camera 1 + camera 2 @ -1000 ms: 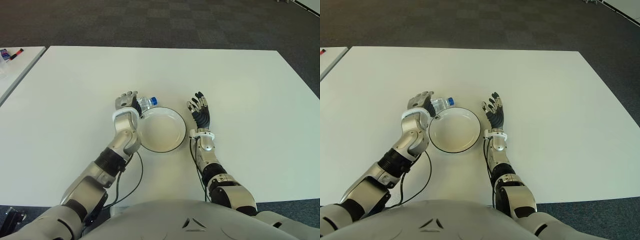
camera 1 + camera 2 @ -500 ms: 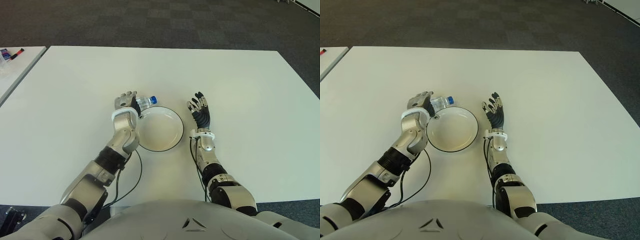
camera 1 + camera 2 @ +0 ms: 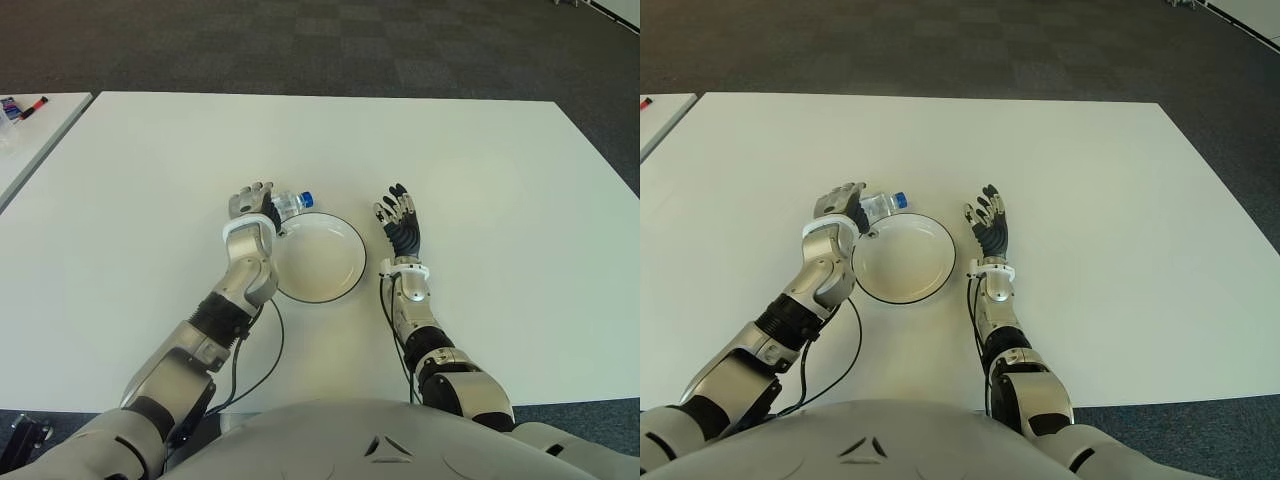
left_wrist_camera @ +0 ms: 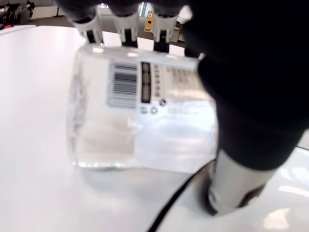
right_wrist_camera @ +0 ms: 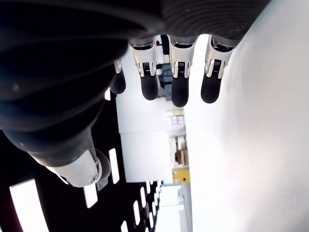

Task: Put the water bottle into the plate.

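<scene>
Left wrist view: left robot hand (image 4: 231, 87) open around clear, barcode-labelled water bottle (image 4: 140, 116) lying sideways; right robot hand (image 3: 402, 222) spread

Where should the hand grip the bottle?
On the label-wrapped middle of the body, coming from the side away from the plate. The bottle lies on its side, cap toward the plate's far rim. The left hand is already there, still open; the right hand is open beside the plate.

a wide white table (image 3: 480, 150) stands over dark carpet. on it sits a white plate (image 3: 318, 258) with a dark rim, and a clear water bottle (image 3: 290, 205) lies on its side just beyond the plate's far left edge.
</scene>
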You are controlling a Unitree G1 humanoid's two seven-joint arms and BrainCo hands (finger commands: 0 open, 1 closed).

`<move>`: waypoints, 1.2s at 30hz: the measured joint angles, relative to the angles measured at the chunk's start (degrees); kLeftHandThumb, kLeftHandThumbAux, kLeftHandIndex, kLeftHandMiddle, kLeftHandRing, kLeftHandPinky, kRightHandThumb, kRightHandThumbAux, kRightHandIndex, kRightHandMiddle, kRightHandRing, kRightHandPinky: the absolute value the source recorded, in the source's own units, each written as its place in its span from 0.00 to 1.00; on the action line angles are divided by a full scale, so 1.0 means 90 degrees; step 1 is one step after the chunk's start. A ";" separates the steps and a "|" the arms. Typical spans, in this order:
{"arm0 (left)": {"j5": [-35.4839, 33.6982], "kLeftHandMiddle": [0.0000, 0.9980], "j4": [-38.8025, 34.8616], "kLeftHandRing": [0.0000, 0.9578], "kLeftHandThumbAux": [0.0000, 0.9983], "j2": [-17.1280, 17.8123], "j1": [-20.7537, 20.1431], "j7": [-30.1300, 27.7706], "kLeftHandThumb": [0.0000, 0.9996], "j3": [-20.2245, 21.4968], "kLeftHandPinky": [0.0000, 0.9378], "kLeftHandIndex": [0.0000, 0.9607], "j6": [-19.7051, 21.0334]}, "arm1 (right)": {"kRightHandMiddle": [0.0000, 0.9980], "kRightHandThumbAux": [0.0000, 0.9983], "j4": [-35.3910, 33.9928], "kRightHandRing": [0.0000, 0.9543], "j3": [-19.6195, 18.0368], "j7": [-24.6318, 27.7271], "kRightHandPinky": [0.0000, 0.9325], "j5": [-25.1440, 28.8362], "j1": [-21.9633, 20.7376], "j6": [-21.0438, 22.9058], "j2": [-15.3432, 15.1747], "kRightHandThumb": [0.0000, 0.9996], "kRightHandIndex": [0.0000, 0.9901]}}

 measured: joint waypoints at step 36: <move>-0.0318 0.00 -0.0287 0.03 0.88 0.0046 0.0211 0.0490 0.00 0.0240 0.12 0.00 -0.0231 | 0.11 0.69 0.0006 0.13 0.0015 -0.0017 0.18 -0.0013 -0.0010 0.0001 0.0003 0.03 0.07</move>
